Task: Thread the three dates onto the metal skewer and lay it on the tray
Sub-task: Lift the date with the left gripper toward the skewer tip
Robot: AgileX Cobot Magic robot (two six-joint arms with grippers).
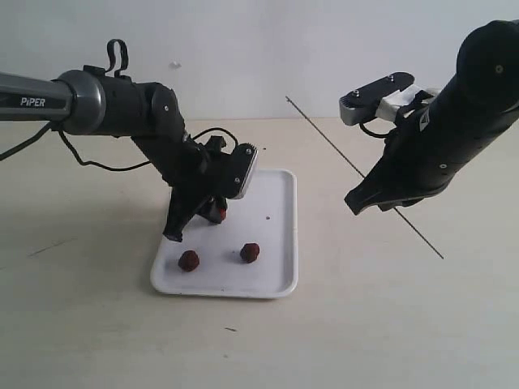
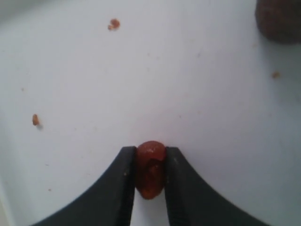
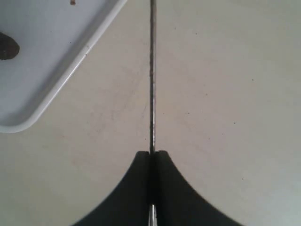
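Note:
The white tray (image 1: 276, 212) (image 2: 188, 70) lies on the table. Two dark red dates (image 1: 188, 260) (image 1: 250, 252) rest near its front. My left gripper (image 1: 214, 215) (image 2: 150, 150) is low over the tray, shut on the third date (image 1: 220, 213) (image 2: 150, 170), which is pinched between the black fingertips. Another date (image 2: 280, 19) shows at the edge of the left wrist view. To the right of the tray, my right gripper (image 1: 363, 196) (image 3: 151, 153) is shut on the thin metal skewer (image 1: 324, 136) (image 3: 152, 70) and holds it slanted above the table. No date is on the skewer.
Small reddish crumbs (image 2: 113, 23) and a dark speck (image 1: 268, 217) dot the tray. The tray's rounded corner (image 3: 28, 120) and one date (image 3: 7, 47) appear in the right wrist view. Beige tabletop (image 1: 389, 316) surrounds the tray; a pale wall stands behind.

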